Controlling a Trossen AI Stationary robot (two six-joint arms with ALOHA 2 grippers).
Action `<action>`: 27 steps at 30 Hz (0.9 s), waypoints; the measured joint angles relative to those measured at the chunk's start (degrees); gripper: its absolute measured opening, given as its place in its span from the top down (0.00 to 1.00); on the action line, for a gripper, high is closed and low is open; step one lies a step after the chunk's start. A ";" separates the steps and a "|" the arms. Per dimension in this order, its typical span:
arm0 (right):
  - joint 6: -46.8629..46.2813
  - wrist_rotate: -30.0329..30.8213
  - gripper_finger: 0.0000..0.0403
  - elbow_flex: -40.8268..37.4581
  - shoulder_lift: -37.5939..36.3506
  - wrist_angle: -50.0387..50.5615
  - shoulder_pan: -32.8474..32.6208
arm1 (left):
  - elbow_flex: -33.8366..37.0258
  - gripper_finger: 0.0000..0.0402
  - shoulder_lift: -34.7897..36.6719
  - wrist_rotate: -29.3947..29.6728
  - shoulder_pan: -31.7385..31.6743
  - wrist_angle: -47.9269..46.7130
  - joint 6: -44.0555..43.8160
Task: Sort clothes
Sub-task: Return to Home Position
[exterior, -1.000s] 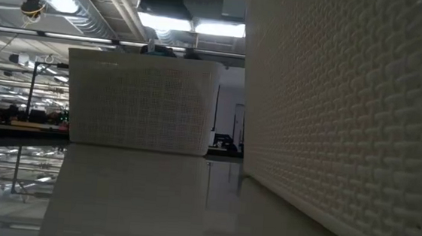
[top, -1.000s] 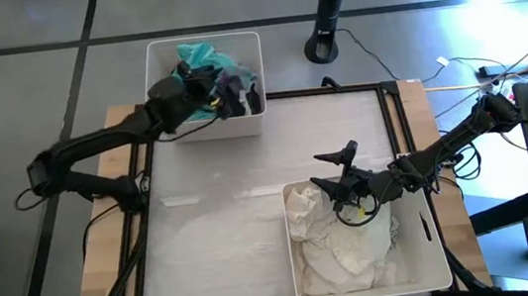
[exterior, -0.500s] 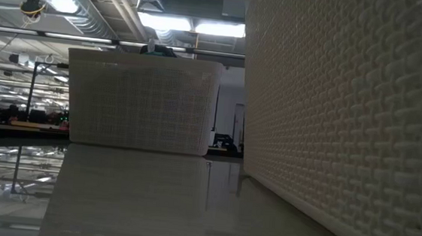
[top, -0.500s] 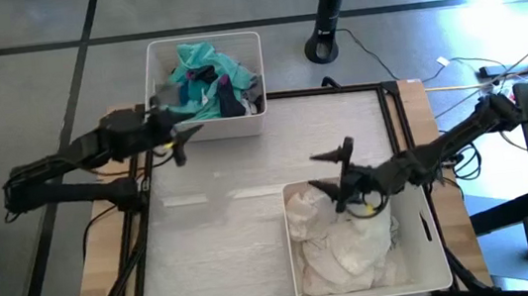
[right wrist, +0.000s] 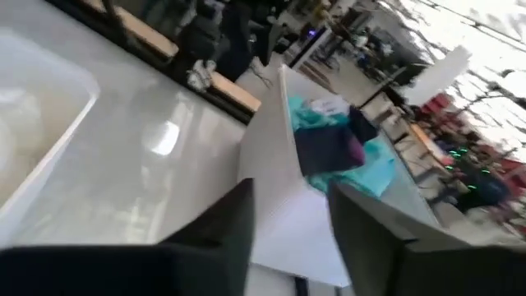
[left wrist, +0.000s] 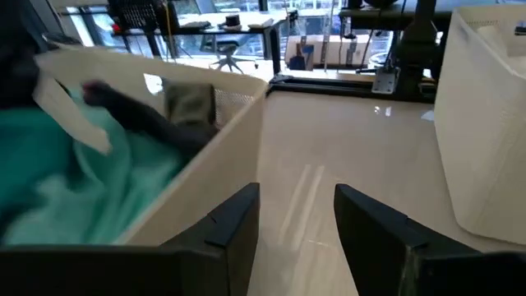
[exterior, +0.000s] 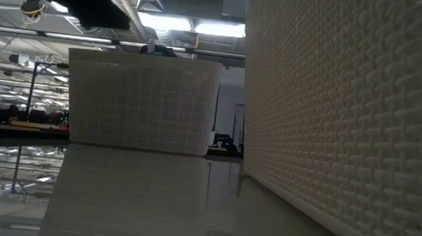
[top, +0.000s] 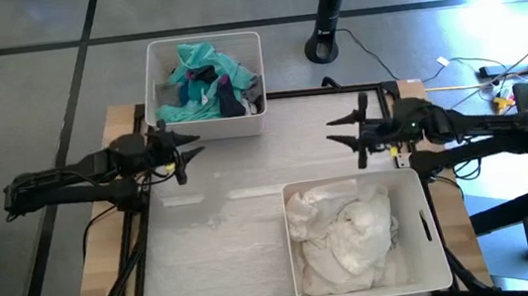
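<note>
Back left, the far bin [top: 151, 81] sits at the table [top: 223, 222] edge, a heap of clothes [top: 204, 75] inside. Front right, the near bin [top: 434, 238] holds crumpled garments [top: 344, 238]. The left gripper [top: 183, 153] is just before the far bin; the right gripper [top: 344, 131] is behind the near bin.

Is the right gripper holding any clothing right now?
No, the right gripper hovers over the table with its fingers open and empty.
</note>
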State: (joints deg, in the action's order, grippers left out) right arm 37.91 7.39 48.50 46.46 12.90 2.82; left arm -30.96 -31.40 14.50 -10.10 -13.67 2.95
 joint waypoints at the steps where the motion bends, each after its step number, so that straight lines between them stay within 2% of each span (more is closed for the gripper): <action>1: 0.06 -2.58 0.65 -2.08 -1.66 -0.46 1.82 | 0.96 0.63 0.04 -0.05 0.28 0.54 -0.72; 5: -0.75 -8.58 0.83 -11.25 -8.93 -6.02 7.35 | 4.78 0.63 0.64 -0.22 1.27 3.82 -2.64; 10: -3.22 -9.90 0.98 -22.42 -18.43 -11.49 9.09 | 9.67 0.63 2.04 -0.41 2.93 10.51 -3.43; 18: -7.01 -5.59 0.95 -34.11 -33.49 -13.12 9.25 | 15.22 0.71 6.77 -0.42 5.84 13.27 -6.21; 27: -10.33 -5.93 0.99 -40.17 -44.22 -9.77 9.23 | 19.55 0.84 12.80 -0.42 7.82 12.66 -5.57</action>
State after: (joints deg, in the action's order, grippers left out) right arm 27.58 1.46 8.32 2.24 3.13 12.05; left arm -11.41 -18.59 14.08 -2.28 -1.01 -2.62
